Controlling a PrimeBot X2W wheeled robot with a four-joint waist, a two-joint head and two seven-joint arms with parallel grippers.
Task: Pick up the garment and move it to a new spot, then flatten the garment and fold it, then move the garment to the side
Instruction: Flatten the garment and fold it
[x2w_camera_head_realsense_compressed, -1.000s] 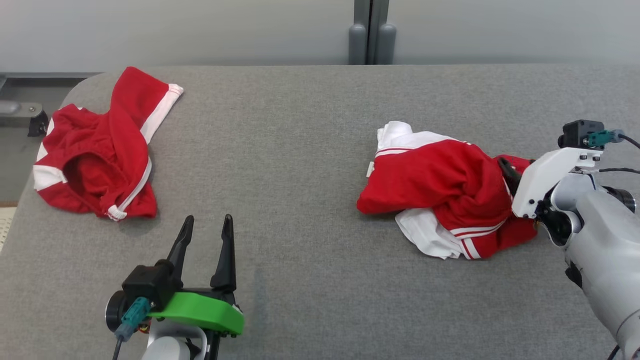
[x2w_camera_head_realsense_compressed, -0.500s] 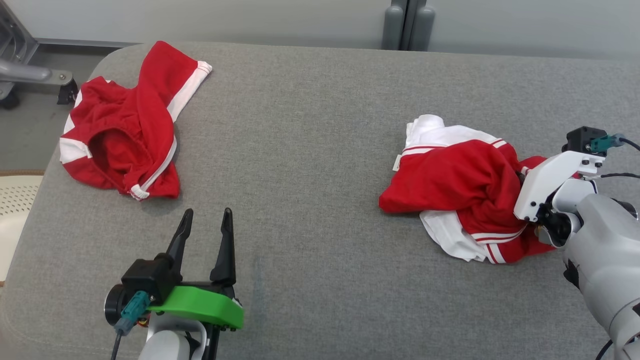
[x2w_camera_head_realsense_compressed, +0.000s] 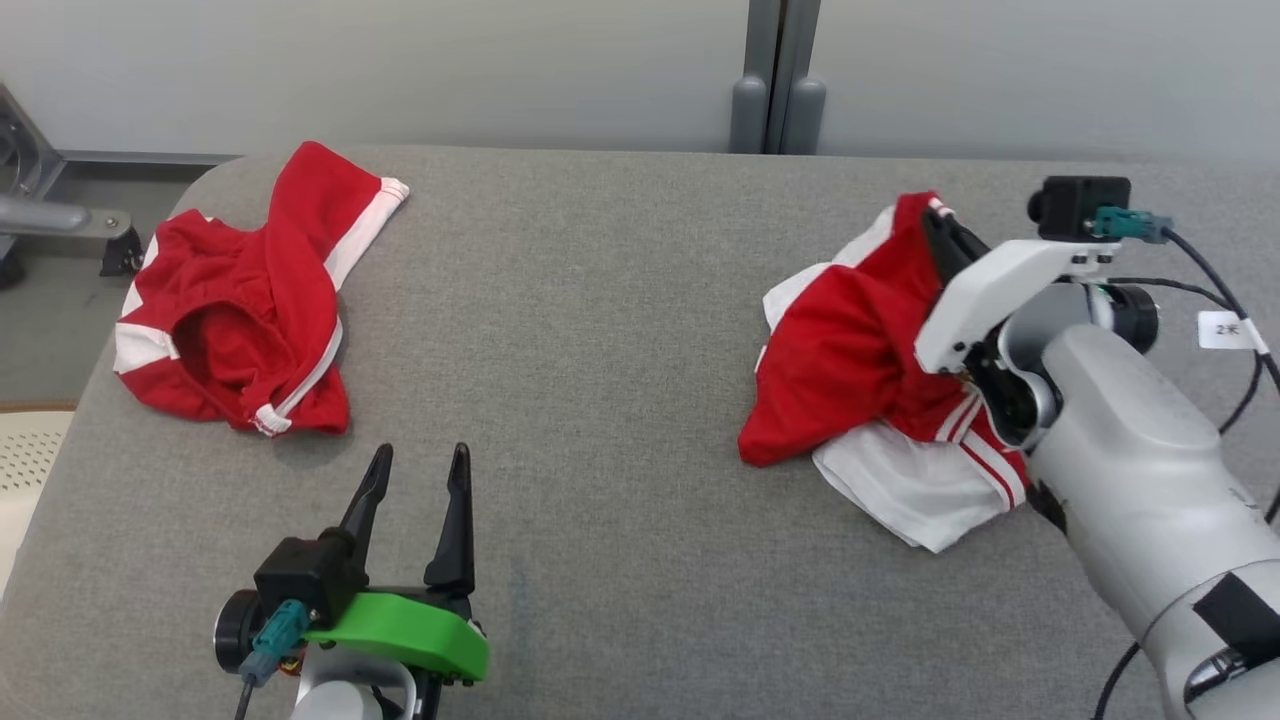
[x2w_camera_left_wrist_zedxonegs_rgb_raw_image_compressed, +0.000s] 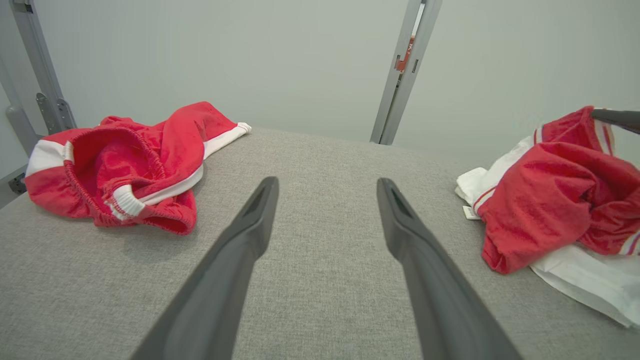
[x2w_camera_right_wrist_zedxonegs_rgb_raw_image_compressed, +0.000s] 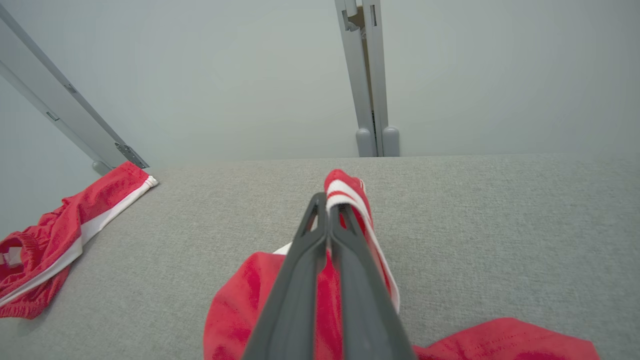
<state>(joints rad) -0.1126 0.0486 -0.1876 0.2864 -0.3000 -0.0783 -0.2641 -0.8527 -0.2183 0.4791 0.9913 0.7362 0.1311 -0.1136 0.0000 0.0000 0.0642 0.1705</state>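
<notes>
Two garments lie on the grey fabric-covered table (x2w_camera_head_realsense_compressed: 600, 300), and two grippers are in view. Taking the table's middle in the head view as the centre of a clock, the task's garment (x2w_camera_head_realsense_compressed: 850, 350), red with white panels and thin white stripes, sits crumpled at about 3 o'clock, near the right edge. The right gripper (x2w_camera_head_realsense_compressed: 935, 215) reaches into it from 4 o'clock, and its two dark fingers are pressed together on a red-and-white striped fold. In the right wrist view that fold pokes out just past the closed fingertips (x2w_camera_right_wrist_zedxonegs_rgb_raw_image_compressed: 320, 202) toward 12 o'clock. The pinched part stands raised above the heap, while the red bulk and one white flap at 5 o'clock of the heap rest on the table. The second garment (x2w_camera_head_realsense_compressed: 240, 290), a red piece with white side bands and a gathered waistband, lies alone at about 10 o'clock, near the table's far left corner, well apart from the first. The left gripper (x2w_camera_head_realsense_compressed: 420, 455) hovers at 7 o'clock with its two fingers spread wide and pointing toward 12 o'clock. Nothing is between them, and bare table shows in the gap in the left wrist view. Two grey posts rise side by side against the pale wall (x2w_camera_head_realsense_compressed: 400, 70) at 12 o'clock, behind the table's far edge.
</notes>
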